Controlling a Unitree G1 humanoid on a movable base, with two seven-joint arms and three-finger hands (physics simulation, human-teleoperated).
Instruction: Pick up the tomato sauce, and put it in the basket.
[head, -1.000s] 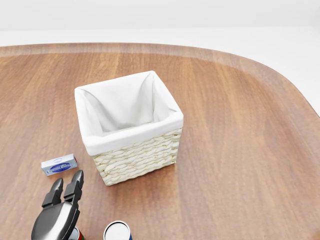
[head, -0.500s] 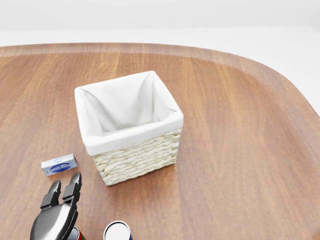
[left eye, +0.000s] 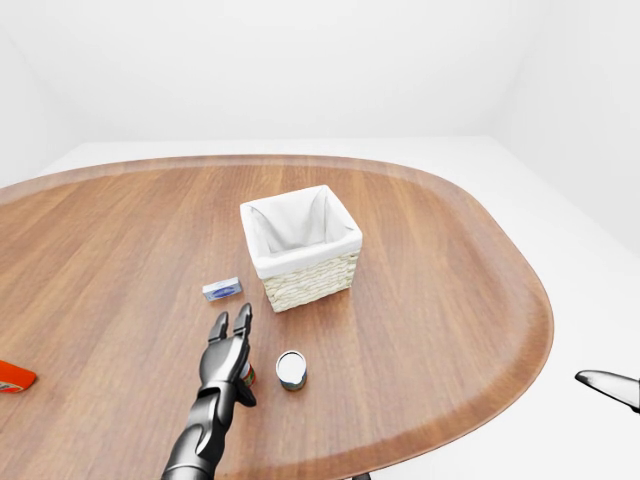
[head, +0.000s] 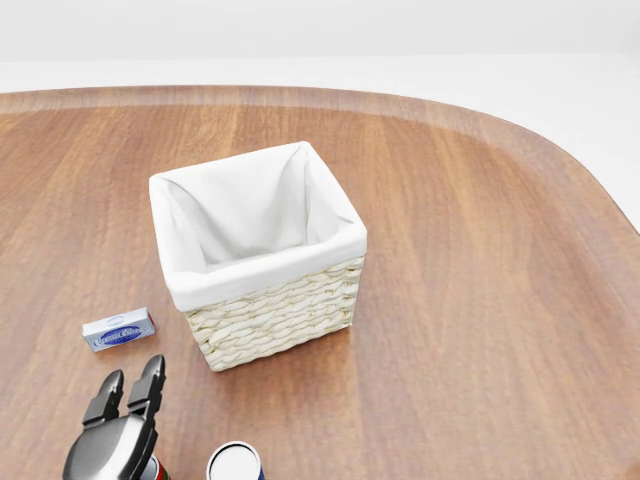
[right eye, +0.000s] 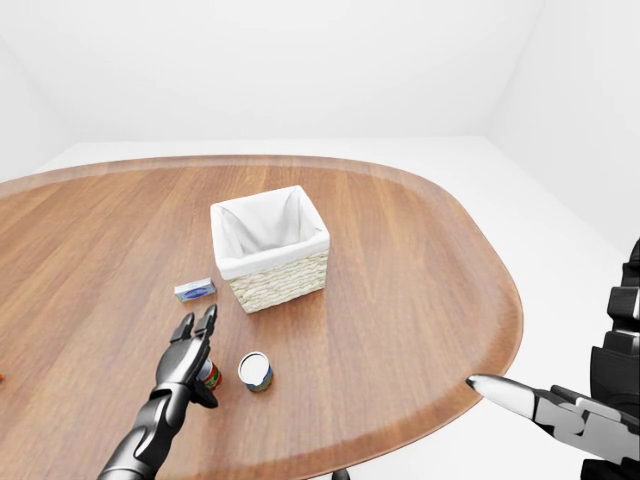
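Lower now, my left hand (left eye: 226, 352) has slid back over the sauce (right eye: 210, 375) — fingers (head: 148, 383) spread, gripping nothing. Beyond the fingertips sits the basket (head: 275, 310); right hand (right eye: 560, 410) off-table, open.

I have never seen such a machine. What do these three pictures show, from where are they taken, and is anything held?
All three are simulator renders from cameras on a humanoid robot's head, looking over its arms. The left hand hovers, fingers open, above a small red-labelled can, probably the tomato sauce. Beside it stands another can. The wooden table also carries a lined wicker basket, a small blue box and an orange item at the left-eye view's left edge. The right hand hangs off the table, open. Nothing is held.
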